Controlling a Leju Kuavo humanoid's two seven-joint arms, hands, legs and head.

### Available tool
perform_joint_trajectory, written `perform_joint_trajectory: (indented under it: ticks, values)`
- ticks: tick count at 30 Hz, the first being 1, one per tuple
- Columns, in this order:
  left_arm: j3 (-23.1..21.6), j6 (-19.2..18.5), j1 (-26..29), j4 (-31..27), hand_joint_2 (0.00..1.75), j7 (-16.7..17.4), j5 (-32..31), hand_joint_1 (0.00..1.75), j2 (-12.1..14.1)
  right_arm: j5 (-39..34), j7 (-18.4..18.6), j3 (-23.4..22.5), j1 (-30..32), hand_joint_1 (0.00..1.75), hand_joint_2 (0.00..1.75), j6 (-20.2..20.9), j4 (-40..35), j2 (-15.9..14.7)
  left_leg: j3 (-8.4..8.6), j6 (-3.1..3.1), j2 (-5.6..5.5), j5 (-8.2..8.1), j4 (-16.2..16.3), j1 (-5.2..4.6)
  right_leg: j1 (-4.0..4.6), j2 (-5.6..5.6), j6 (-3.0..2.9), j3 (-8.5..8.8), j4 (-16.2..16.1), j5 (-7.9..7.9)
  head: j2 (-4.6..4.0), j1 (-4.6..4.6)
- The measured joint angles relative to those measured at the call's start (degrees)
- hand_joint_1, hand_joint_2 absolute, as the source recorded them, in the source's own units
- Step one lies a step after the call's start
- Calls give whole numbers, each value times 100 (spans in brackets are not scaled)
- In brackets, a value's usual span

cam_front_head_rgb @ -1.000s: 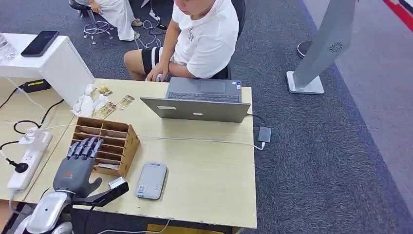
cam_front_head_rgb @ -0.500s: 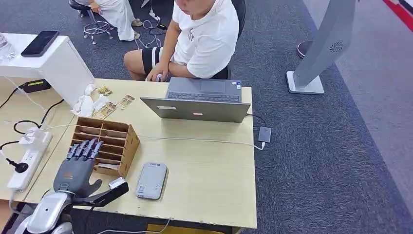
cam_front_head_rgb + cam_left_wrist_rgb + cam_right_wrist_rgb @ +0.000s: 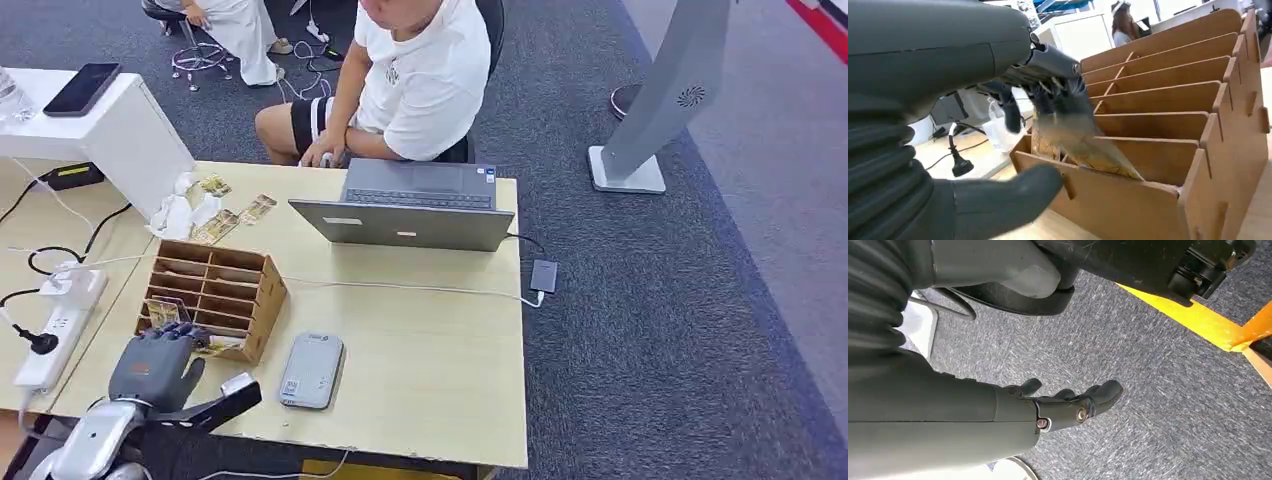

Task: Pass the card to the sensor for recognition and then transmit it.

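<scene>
A wooden card organizer (image 3: 232,290) (image 3: 1168,100) stands at the table's left front. A yellowish patterned card (image 3: 160,312) (image 3: 1083,147) leans in its nearest slot. My left hand (image 3: 152,362) (image 3: 1048,85) has its dark fingers (image 3: 1058,97) curled over the card's upper edge and pressing on it. Its thumb (image 3: 1008,197) lies outside the slot's front wall, apart from the card. The grey card sensor (image 3: 311,370) lies flat just right of the organizer. My right hand (image 3: 1068,402) hangs over the carpet with loosely spread fingers and holds nothing.
An open laptop (image 3: 410,215) stands at the table's far side, and a person (image 3: 420,80) sits behind it. A white cable (image 3: 420,290) crosses the table. A power strip (image 3: 50,340) lies to the left. Loose cards (image 3: 225,225) lie beyond the organizer.
My left hand's fingers, stretched flat over the organizer before, have curled down onto the card in the nearest slot. The hand has drawn slightly back toward me.
</scene>
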Motion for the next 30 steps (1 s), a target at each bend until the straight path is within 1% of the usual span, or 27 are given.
perform_joint_trajectory:
  ticks: [13, 21, 24, 26, 30]
  values:
    - [0, -15, -1, -2, 175, -2, 83, 175, 39, 4, -4, 2, 0, 0, 175, 0, 0, 0, 1, 0, 1, 0, 0, 0, 0, 0, 0, 1, 0, 0, -2, 0]
    - [0, 190, 0, -20, 175, -57, 39, 175, 33, 4, -4, 0, 0, 0, 175, 0, 0, 0, 1, 0, 1, 0, 0, 0, 0, 1, 0, 1, 0, 0, 0, 0]
    - [0, 206, 7, -39, 175, -66, 28, 175, 28, 2, -7, 0, 1, 0, 175, 0, 0, 0, 1, 0, 2, 0, 0, 0, 0, 1, 0, 0, 0, 0, -2, 0]
    - [0, 312, 10, -76, 175, -122, 7, 175, 26, -6, -13, 0, 1, 0, 175, 0, 0, 0, 1, 0, 2, 0, 0, 0, 0, 1, 0, -1, 0, 0, -2, 0]
    - [-4, 745, 37, -430, 175, -308, -68, 175, -2, -54, -50, -37, 6, 0, 175, -20, 0, 0, 0, 0, 1, 0, 0, 0, 0, 1, 0, -2, 0, 0, -2, 2]
